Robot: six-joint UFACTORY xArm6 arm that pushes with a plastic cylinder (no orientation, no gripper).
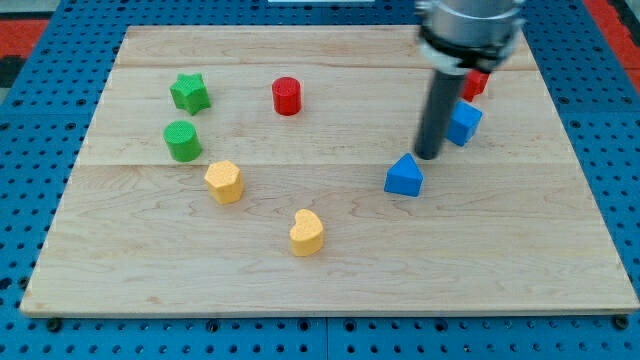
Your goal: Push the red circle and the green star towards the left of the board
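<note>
The red circle (287, 96) stands at the board's upper middle. The green star (189, 92) lies at the upper left. My tip (427, 155) rests on the board at the right of centre, just above the blue triangle-like block (404, 176) and just left of the blue cube (464, 122). The tip is far to the right of the red circle and touches no block that I can make out. The rod hides part of the red star (476, 83).
A green cylinder (182, 141) sits below the green star. A yellow hexagon-like block (224, 182) and a yellow heart (307, 232) lie at the lower left of centre. The wooden board (330, 290) rests on a blue pegboard.
</note>
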